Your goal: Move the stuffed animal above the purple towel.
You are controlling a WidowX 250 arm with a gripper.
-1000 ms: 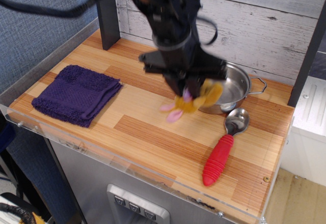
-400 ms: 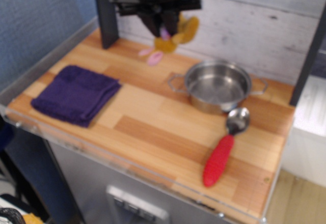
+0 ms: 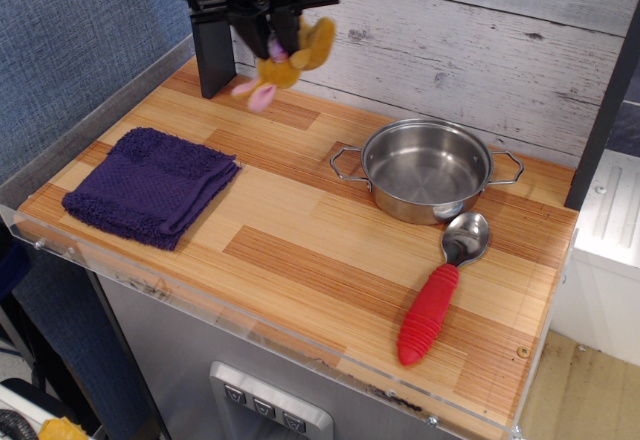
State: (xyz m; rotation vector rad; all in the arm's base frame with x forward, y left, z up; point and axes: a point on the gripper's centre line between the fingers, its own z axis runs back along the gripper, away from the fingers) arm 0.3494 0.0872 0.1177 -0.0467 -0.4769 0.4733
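My gripper (image 3: 272, 38) is at the top of the view, shut on the stuffed animal (image 3: 290, 62), a small yellow-orange plush with pink floppy parts hanging down. It holds the toy in the air over the back left of the table, near the dark post. The purple towel (image 3: 150, 184) lies folded flat at the front left of the wooden table, below and to the left of the toy. The upper part of the gripper is cut off by the frame edge.
A steel pot (image 3: 427, 169) with two handles stands at the back right. A spoon with a red handle (image 3: 432, 306) lies in front of it. A dark post (image 3: 212, 45) stands at the back left. A clear lip (image 3: 250, 335) runs along the table's front edge.
The gripper has carried the stuffed animal up and leftward from beside the pot to the back left, near the dark post. The pot is now fully uncovered.
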